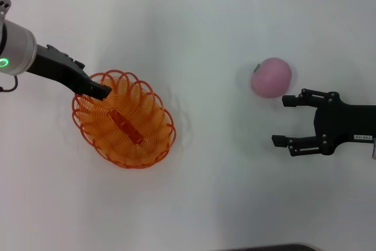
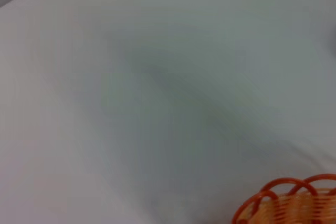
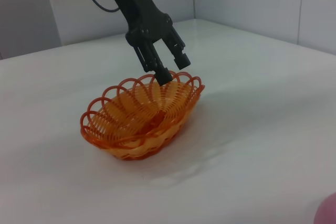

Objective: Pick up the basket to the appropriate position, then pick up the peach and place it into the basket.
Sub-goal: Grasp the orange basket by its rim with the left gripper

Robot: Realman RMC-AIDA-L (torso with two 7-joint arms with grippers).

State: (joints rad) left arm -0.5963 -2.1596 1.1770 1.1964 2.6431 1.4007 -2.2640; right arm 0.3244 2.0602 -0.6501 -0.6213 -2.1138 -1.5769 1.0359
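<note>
At the basket (image 1: 124, 123) rim: left gripper (image 1: 101, 91) open at the scalloped edge, best lifted level; well apart from the basket, peach (image 1: 271, 77), right gripper (image 1: 286, 120) beside it, fingers spread, empty.

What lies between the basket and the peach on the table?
Nothing: in the head view only bare white table separates the basket from the peach.
</note>
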